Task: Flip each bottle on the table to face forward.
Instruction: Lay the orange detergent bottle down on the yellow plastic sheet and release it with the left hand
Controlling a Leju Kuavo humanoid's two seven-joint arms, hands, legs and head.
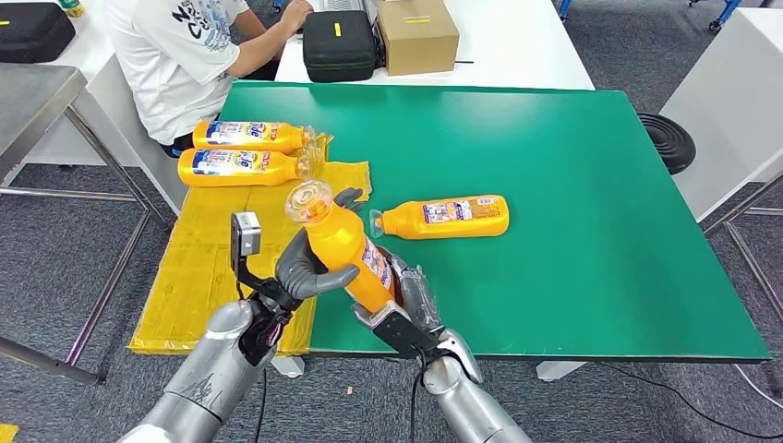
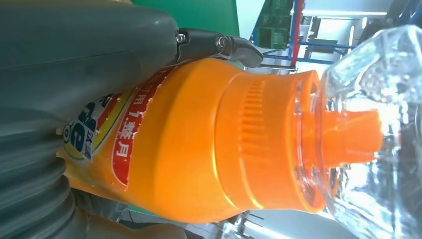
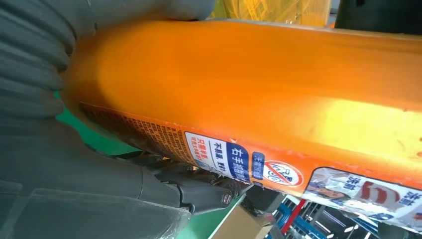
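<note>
I had the orange bottle point(image 1: 346, 249) lifted over the green table's point(image 1: 572, 231) near edge, left hand point(image 1: 309, 268) open around its upper body, right hand point(image 1: 406, 300) clamped on its base (label half-turned); I judged slow, coordinated rotation safest.

Head view: we look forward and down from high on the body, across the green table point(image 1: 572, 231).
Left wrist view: we sit right behind the left hand point(image 2: 74, 64), pressed close to the held bottle point(image 2: 209, 144) near its neck.
Right wrist view: equally close behind the right hand point(image 3: 74, 174), along the bottle's body.
Shared: all three show that bottle.
</note>
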